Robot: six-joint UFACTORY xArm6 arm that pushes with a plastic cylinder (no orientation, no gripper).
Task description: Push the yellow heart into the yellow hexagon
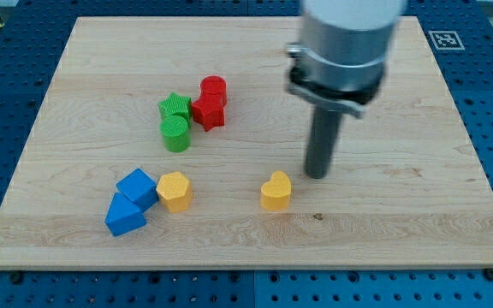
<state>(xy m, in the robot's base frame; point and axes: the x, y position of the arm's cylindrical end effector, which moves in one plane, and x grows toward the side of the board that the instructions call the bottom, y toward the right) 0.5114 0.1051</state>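
Observation:
The yellow heart [276, 191] lies on the wooden board [400, 222], below the middle. The yellow hexagon [175, 190] lies to its left, about the same height in the view, with a wide gap between them. My tip [317, 174] rests on the board just to the right of and slightly above the yellow heart, with a small gap between them. The rod rises to a grey cylinder at the view's top.
A blue cube [137, 187] touches the hexagon's left side, and a blue triangular block [124, 216] touches the cube. A green star [175, 107], a green cylinder [175, 133], a red cylinder [214, 88] and a red star [208, 111] cluster above.

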